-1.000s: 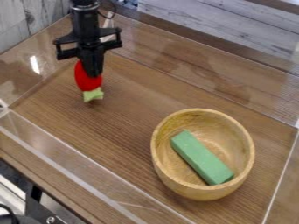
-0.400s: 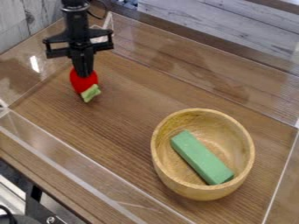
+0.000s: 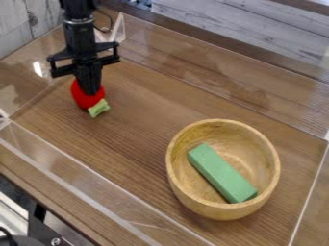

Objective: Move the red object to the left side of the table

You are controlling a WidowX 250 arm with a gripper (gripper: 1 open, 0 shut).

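The black tool (image 3: 87, 85) hangs straight down over the far left part of the desk (image 3: 141, 135), its fingers drawn in narrow around the top of the red toy fruit (image 3: 85, 95). The fruit sits low at the desk surface, and whether it rests on the wood or hangs just above it cannot be told. Its pale green stem end (image 3: 98, 109) points toward the near right and lies at the level of the wood grain. A black crossbar on the arm juts out to both sides just above the fingers, and the arm rises from there out of the top of the picture.

The fruit is on the left side of the desk, near the clear wall (image 3: 29, 67) that runs along the left edge and well apart from the round wooden bowl (image 3: 180, 173). The bowl stands at the near right, upright, and holds a green block (image 3: 222, 173) that lies slanted across its inside. Another clear wall (image 3: 77, 197) lines the near edge of the desk. Beyond the far edge a pale plank surface shows.
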